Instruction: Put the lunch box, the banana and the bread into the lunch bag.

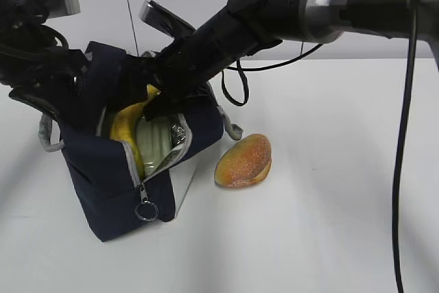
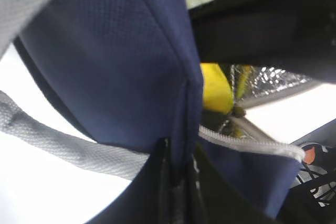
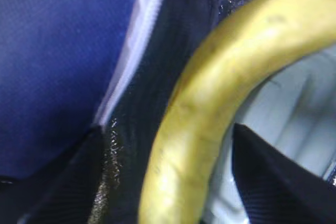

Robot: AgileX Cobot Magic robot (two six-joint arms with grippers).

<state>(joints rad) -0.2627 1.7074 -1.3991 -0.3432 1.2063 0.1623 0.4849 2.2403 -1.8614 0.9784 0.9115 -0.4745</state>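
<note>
Right wrist view: I see right gripper (image 3: 210, 145) fingers spread astride curved yellow banana (image 3: 210, 103), inside boxy navy fabric lunch bag (image 1: 103, 169). Left gripper pinching bag flap; if it slips, mouth closes. Withdrawal may drag banana out.

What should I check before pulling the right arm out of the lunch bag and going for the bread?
1. Banana inside the lunch bag: ok, it lies in the opening against the lunch box.
2. Right claw clear of the banana: ok, its fingers stand apart on either side without clamping.
3. Bag mouth held open: ok, the left claw pinches the navy flap.
4. Lunch box already in the bag: ok, the green lid shows beside the banana.
5. Bread reachable: ok, it sits alone on the table, right of the bag.
6. Banana's top end below the rim: cannot tell, the right arm hides it.
</note>
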